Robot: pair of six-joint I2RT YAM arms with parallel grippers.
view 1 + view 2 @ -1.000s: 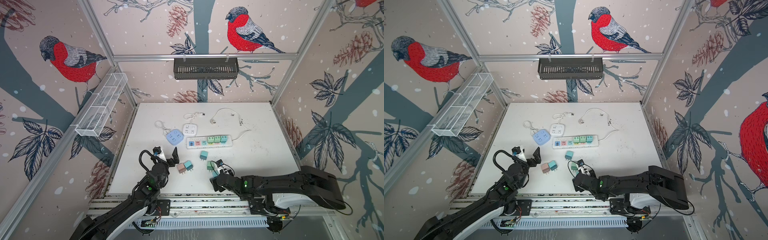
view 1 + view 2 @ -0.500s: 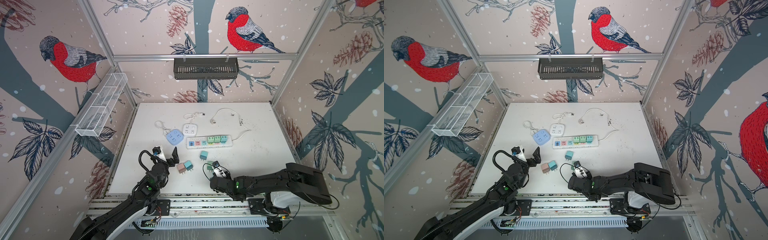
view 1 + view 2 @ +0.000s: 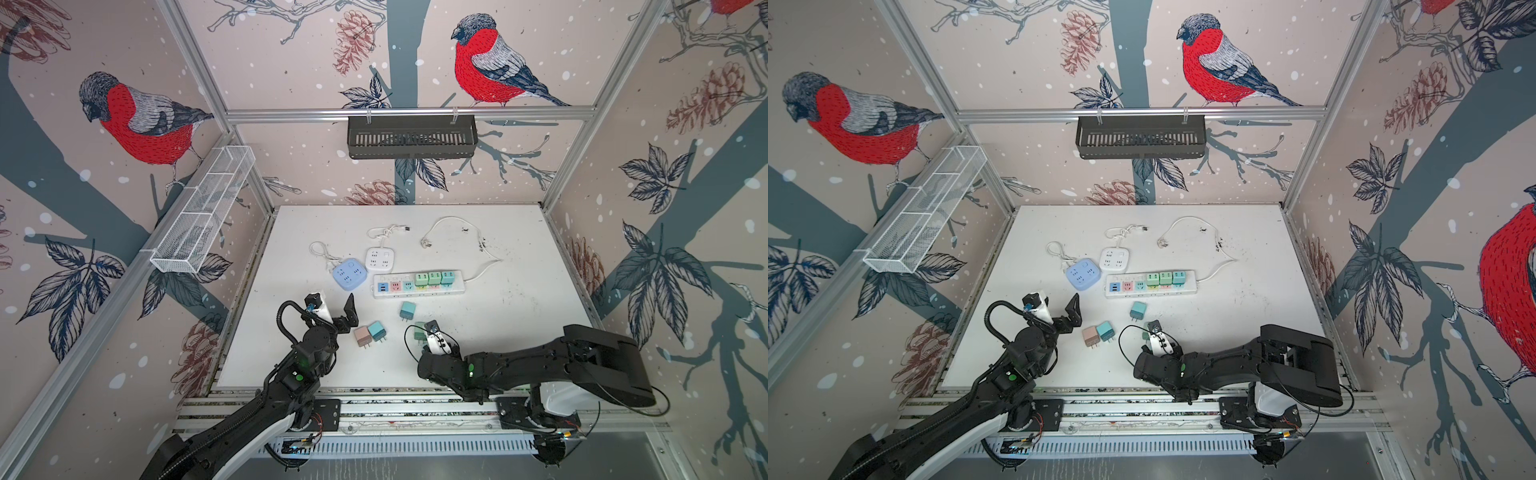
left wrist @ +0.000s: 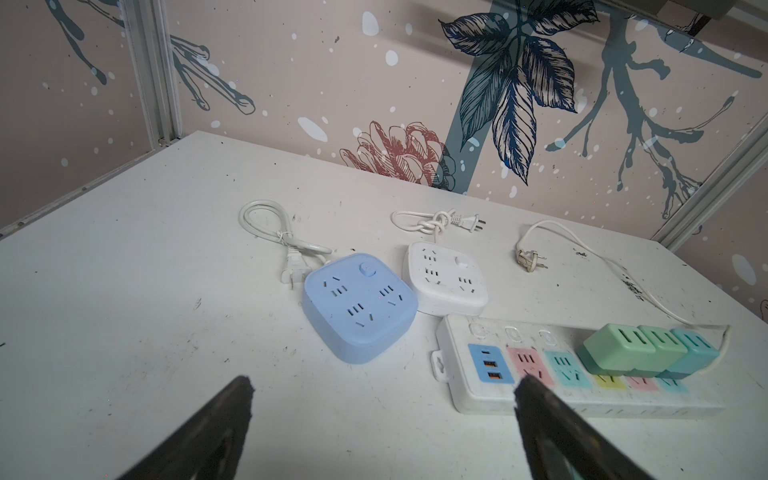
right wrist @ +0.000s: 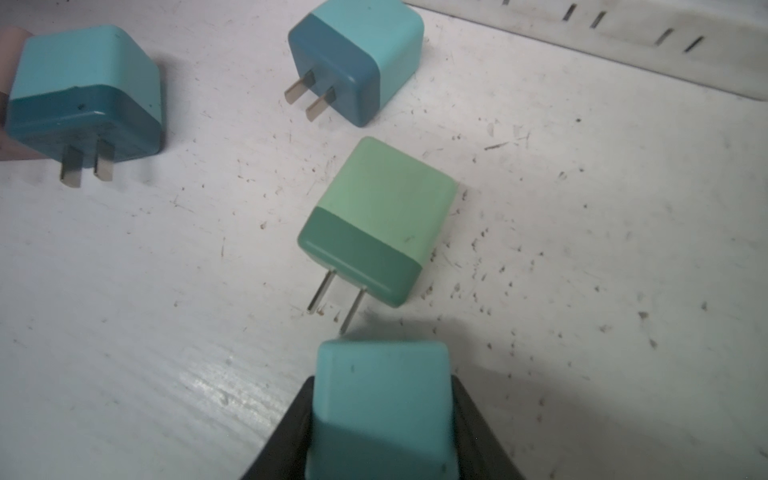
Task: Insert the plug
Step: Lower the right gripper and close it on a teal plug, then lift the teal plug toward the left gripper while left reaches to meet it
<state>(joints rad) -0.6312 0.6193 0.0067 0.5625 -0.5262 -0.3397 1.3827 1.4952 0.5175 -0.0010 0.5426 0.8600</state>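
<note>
My right gripper [image 5: 380,399] is shut on a teal plug [image 5: 382,374], low over the table's front middle. In both top views the wrist camera hides most of that plug and the gripper [image 3: 421,336] [image 3: 1148,333]. A green plug [image 5: 382,220] lies on the table just ahead of it, prongs towards me. The white power strip [image 3: 417,289] lies further back, with three plugs [image 3: 434,277] seated at its right end and pink [image 4: 525,361] and teal [image 4: 561,368] sockets free. My left gripper [image 3: 334,306] [image 4: 384,386] is open and holds nothing, left of the strip.
Two teal plugs [image 3: 407,310] [image 3: 377,331] and a pink plug [image 3: 362,336] lie loose near the front. A blue square socket block [image 3: 350,273], a white one [image 3: 379,259] and their cords [image 3: 457,226] lie behind the strip. A black basket [image 3: 411,137] hangs on the back wall.
My right gripper has shifted a little to the left and its jaws have closed on the teal plug. The left arm has not moved.
</note>
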